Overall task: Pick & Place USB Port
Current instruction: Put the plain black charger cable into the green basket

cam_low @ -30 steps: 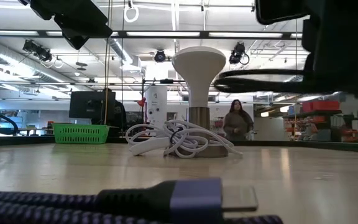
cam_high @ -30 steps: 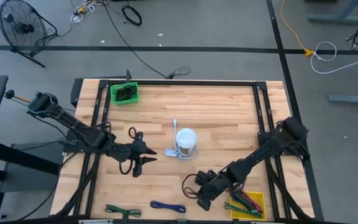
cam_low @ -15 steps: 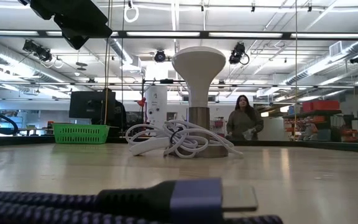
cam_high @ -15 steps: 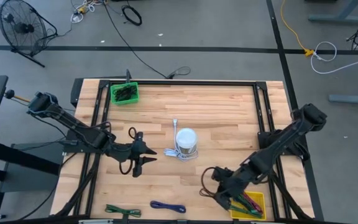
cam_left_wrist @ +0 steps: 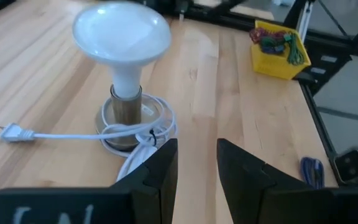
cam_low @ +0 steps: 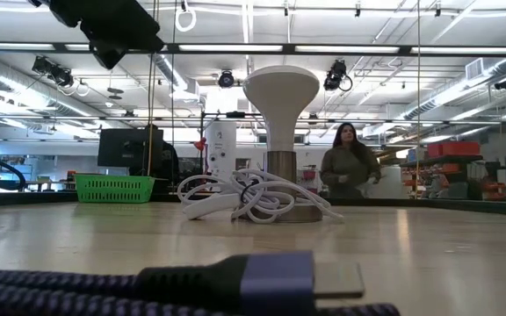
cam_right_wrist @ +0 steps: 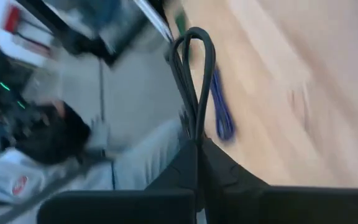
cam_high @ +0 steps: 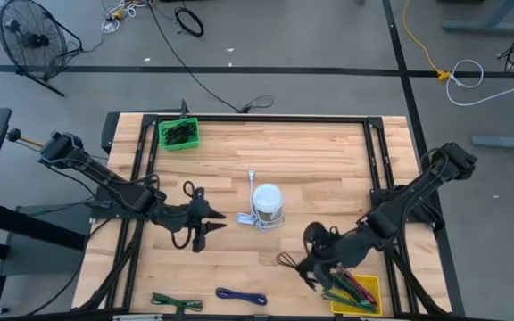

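The right gripper (cam_high: 313, 265), at five o'clock on the wooden desk (cam_high: 310, 160), is clamped on a looped black cable (cam_right_wrist: 191, 81), lifted clear of the yellow bin (cam_high: 364, 290), presumably for carrying. The left gripper (cam_high: 202, 223) waits, parted, at nine o'clock of the white lamp (cam_high: 267, 198).

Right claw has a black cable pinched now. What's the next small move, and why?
Probably carry it on over the table toward the lamp. The right claw is shut on the black cable, whose loop hangs clear of the yellow bin beside it. The left claw waits open by the lamp's white cord.
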Tool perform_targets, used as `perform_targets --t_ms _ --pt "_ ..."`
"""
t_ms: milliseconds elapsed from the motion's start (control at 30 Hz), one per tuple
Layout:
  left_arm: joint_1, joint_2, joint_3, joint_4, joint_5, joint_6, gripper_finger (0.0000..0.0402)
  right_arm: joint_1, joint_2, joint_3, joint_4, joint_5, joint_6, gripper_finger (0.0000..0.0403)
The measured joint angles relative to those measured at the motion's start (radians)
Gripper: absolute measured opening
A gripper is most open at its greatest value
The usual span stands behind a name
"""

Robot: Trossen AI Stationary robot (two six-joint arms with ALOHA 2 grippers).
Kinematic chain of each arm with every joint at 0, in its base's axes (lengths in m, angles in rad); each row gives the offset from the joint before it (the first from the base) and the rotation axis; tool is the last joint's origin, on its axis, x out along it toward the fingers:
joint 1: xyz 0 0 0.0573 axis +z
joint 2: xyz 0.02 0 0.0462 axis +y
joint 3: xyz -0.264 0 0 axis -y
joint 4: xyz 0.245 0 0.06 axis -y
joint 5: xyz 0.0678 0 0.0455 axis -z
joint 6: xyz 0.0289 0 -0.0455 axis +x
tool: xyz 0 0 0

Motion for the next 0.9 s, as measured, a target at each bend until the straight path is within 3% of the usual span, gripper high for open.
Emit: perform_targets --t_ms 133,300,500,600,900 --pt "0.0 0.0 0.0 0.098 -0.032 0.019 0.0117 -0.029 -0.018 0.0 0.134 0.072 -0.158 0.0" --pt "0.0 0.0 0.0 0.349 -0.053 0.167 0.0117 -0.065 -0.02 0.0 0.327 0.107 -0.396 0.0" --pt "0.0 0.0 0.0 0.59 0.049 0.279 0.0117 -0.109 -0.021 0.001 0.503 0.138 -0.642 0.0" --pt "0.0 0.0 0.0 0.661 0.095 0.304 0.0117 -0.13 -0.021 0.001 0.549 0.144 -0.707 0.0" --pt "0.002 0.0 0.0 0.798 0.098 0.383 0.0115 -0.174 -0.013 0.002 0.629 0.179 -0.837 0.0"
